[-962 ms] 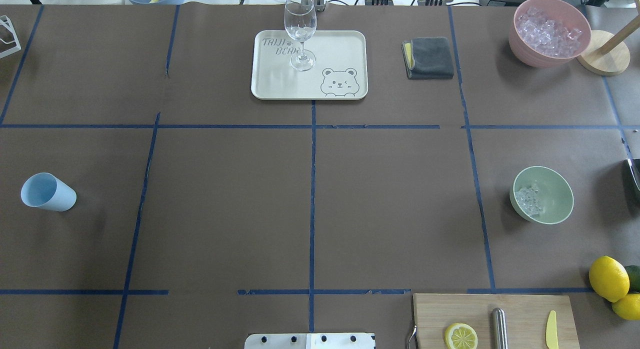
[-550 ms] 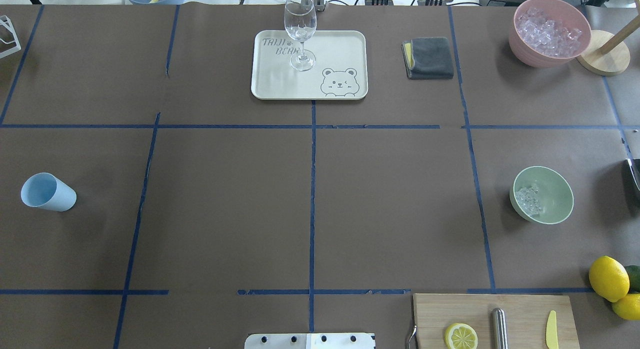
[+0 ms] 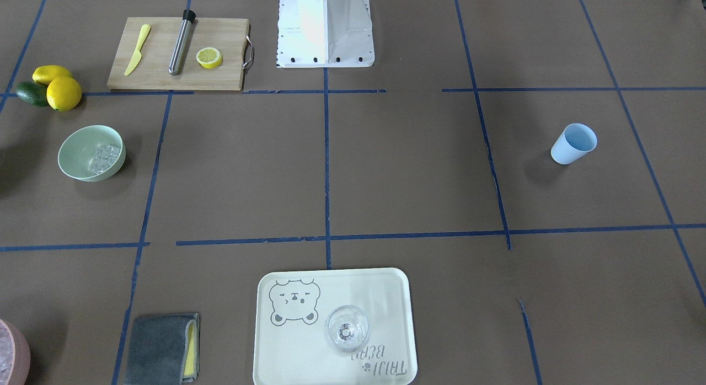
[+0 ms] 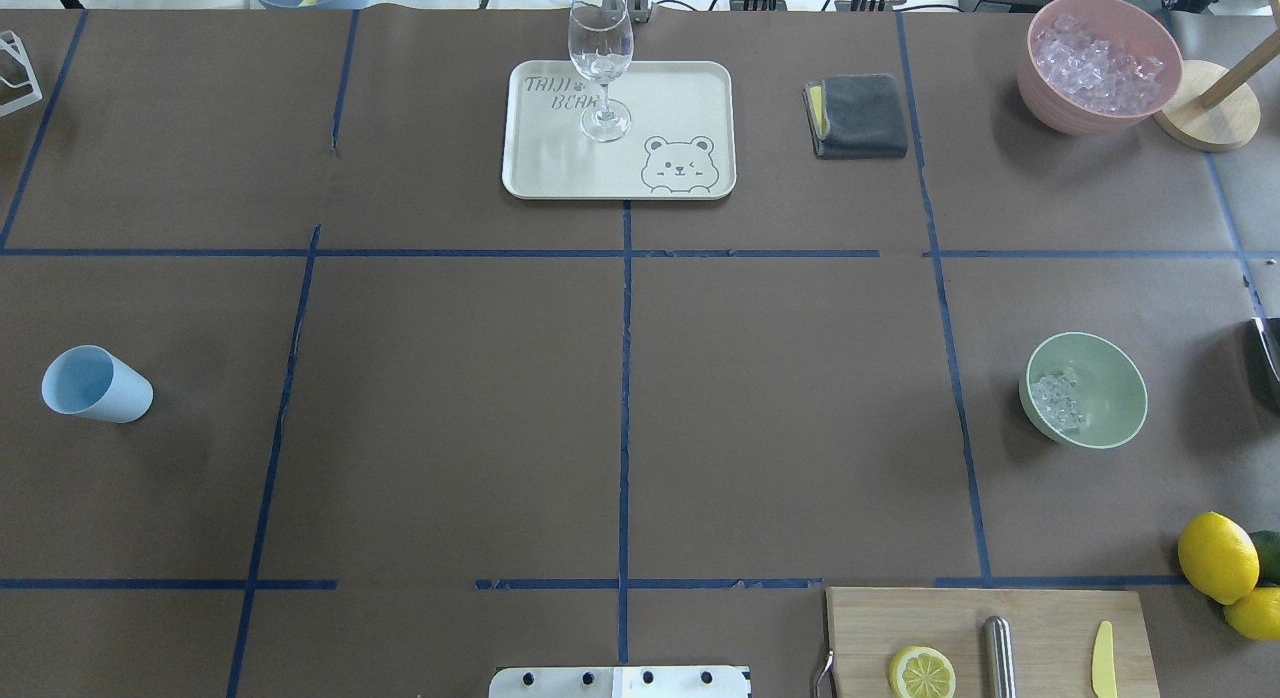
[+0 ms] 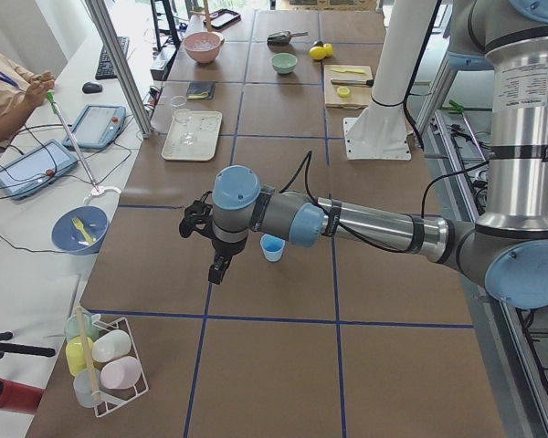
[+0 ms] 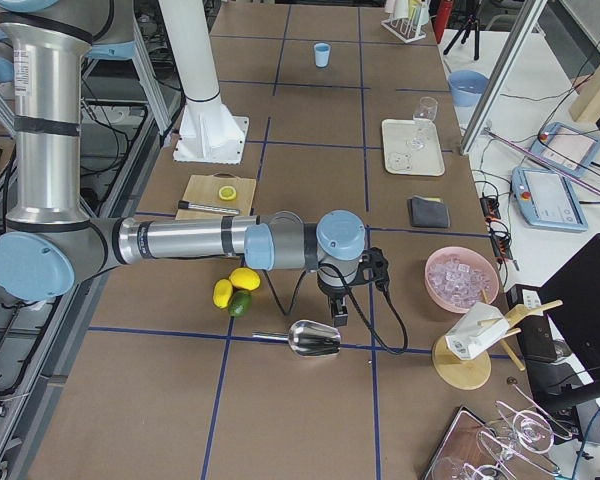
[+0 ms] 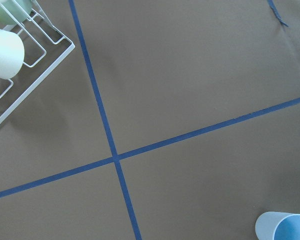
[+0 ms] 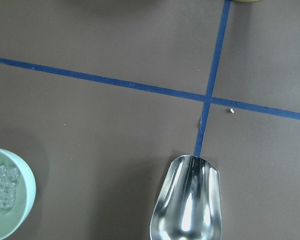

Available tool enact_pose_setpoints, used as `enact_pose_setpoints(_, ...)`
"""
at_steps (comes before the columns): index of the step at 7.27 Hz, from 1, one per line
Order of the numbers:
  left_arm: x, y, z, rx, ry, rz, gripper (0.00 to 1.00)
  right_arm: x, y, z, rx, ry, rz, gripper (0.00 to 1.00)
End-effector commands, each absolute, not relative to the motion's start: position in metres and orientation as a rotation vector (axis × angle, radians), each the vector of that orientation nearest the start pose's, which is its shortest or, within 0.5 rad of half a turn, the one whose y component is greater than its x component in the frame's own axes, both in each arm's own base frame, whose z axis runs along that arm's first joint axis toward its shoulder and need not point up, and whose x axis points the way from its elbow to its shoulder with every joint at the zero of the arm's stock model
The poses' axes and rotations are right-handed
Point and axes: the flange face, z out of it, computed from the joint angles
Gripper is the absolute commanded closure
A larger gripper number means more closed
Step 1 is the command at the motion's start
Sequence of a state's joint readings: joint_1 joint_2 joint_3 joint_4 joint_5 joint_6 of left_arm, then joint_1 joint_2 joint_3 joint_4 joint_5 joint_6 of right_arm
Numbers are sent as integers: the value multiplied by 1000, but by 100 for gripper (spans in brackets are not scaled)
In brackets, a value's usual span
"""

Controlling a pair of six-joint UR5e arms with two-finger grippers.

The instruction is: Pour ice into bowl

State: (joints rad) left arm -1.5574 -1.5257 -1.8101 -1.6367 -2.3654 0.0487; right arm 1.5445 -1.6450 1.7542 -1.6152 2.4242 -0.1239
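The brown-papered desk [image 4: 450, 408] is crossed by blue tape lines. The left arm [image 5: 365, 224] reaches out over its left end, with the left end effector [image 5: 218, 271] pointing down above bare paper just beside a light blue cup [image 4: 95, 383]. That end effector shows only in the left side view, so I cannot tell whether it is open or closed.

The right arm [image 6: 180, 240] stretches over the right end. The right end effector [image 6: 337, 315] hangs close above a shiny metal scoop [image 6: 313, 339], and I cannot tell whether it is open or closed. In the right wrist view the scoop's hollow looks empty and sits near the bowl, not touching it.

A cream tray [image 4: 680, 98] at the far edge carries an upright glass [image 4: 600, 68]. A pink bowl [image 4: 1050, 113] in the far right corner is piled with clear cubes [image 4: 1100, 58].

The bowl [image 4: 1110, 393] stands upright on the right half of the desk, in the middle row of taped squares. It is round, pale mint green, smooth and plain-sided, with a thin lighter rim.

The ice [image 4: 1058, 398] lies inside the bowl. It is a small heap of glassy little cubes bunched against the wall nearest the desk's centre, leaving most of the green inside bare.
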Motion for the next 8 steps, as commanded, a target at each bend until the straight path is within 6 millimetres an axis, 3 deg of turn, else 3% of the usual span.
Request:
enact_pose_setpoints(1, -58, -454, 575, 113, 787, 166, 0, 50, -464, 600, 97, -850, -159, 0)
enact_pose_setpoints(3, -57, -446, 608, 85, 796, 185, 0, 49, -459, 603, 89, -843, -156, 0)
enact_pose_setpoints(4, -57, -449, 612, 113, 794, 193, 0, 49, -458, 600, 89, -843, -146, 0)
enact_pose_setpoints(5, -57, -456, 598, 167, 794, 215, 0, 50, -458, 597, 100, -819, -152, 0)
enact_pose_setpoints(8, -58, -451, 614, 116, 787, 197, 0, 48, -457, 592, 109, -788, -166, 0)
